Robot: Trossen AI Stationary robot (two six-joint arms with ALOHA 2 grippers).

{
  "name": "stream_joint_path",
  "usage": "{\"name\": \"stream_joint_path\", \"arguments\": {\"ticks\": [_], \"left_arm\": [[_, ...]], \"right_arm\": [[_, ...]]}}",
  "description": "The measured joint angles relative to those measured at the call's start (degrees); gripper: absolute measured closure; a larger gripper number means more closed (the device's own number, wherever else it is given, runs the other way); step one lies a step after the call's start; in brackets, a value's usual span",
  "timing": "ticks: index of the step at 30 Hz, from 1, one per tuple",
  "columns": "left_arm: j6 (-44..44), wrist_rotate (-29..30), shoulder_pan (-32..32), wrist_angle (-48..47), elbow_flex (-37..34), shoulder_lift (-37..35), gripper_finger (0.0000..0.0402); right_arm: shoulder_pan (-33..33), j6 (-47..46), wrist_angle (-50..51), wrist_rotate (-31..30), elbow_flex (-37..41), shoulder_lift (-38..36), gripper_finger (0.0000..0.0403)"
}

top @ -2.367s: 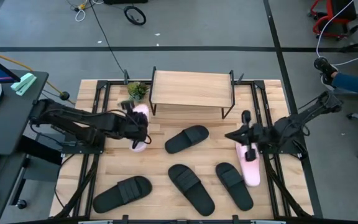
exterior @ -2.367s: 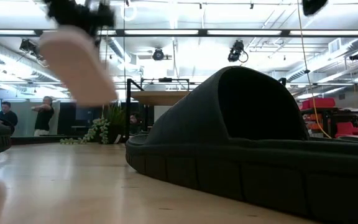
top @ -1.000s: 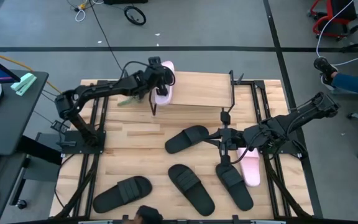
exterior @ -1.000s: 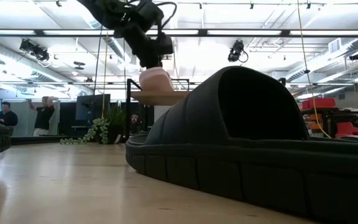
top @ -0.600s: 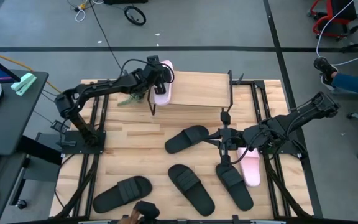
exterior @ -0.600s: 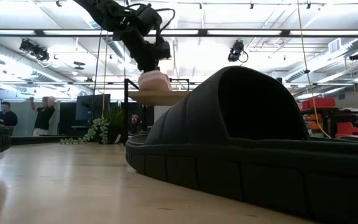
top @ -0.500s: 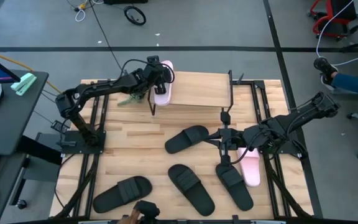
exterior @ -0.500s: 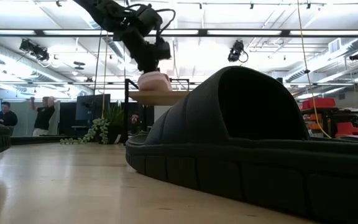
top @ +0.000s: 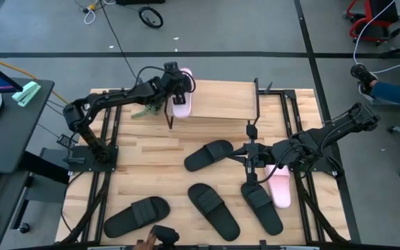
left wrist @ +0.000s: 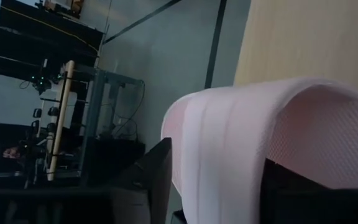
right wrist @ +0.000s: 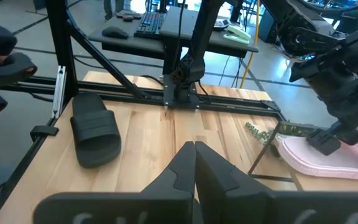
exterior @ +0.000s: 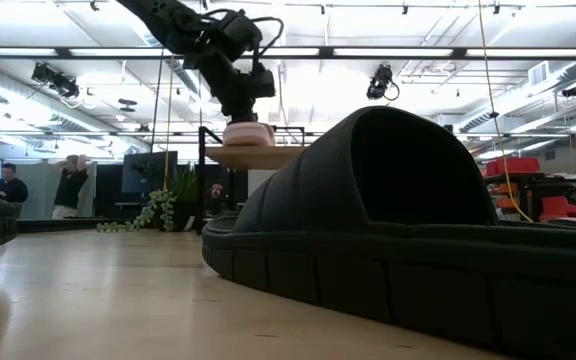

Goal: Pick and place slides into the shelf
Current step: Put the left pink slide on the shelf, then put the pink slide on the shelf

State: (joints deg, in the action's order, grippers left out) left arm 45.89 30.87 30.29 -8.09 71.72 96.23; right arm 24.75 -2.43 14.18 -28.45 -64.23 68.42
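A pale pink slide (top: 182,104) lies sole-down on the left end of the shelf's (top: 221,101) plank top. My left gripper (top: 177,85) stands open right over it, its fingers at the wide strap (left wrist: 229,143). A second pink slide (top: 279,189) and several black slides (top: 209,155) (top: 214,210) (top: 261,206) lie on the table. My right gripper (top: 250,149) hangs shut over the table between the black slides and holds nothing. My left gripper comes at the pink slide from above and from the table's left. One finger (left wrist: 148,180) is outside the strap and the other (left wrist: 316,199) is under it. I cannot tell whether either finger touches the strap. The slide rests flat on the shelf.
A small green plant (top: 143,110) lies by the shelf's left legs. One more black slide (top: 136,215) lies at the near left. A person's hand with a dark object (top: 160,236) shows at the table's near edge. The shelf's middle and right part is bare wood.
The pink slide was tilted under my left gripper to the left of the shelf. It now lies flat on the plank. The left arm has moved over to the shelf.
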Motion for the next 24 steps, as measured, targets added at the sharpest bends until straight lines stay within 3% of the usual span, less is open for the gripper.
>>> {"name": "stream_joint_path", "arguments": {"ticks": [5,14,24], "left_arm": [[1.82,2.09,-2.28,-0.14,0.0,-0.02,0.022],[10.37,23.21,-10.5,-1.03,-0.07,-0.21,0.0153],[6.14,25.7,-28.38,-6.59,-0.05,-1.58,0.0156]], "right_arm": [[0.0,0.0,0.0,0.0,0.0,0.0,0.0389],[0.0,-0.48,0.0,-0.01,0.02,0.0,0.0389],[0.0,-5.65,-0.31,0.0,0.02,-0.02,0.0389]]}}
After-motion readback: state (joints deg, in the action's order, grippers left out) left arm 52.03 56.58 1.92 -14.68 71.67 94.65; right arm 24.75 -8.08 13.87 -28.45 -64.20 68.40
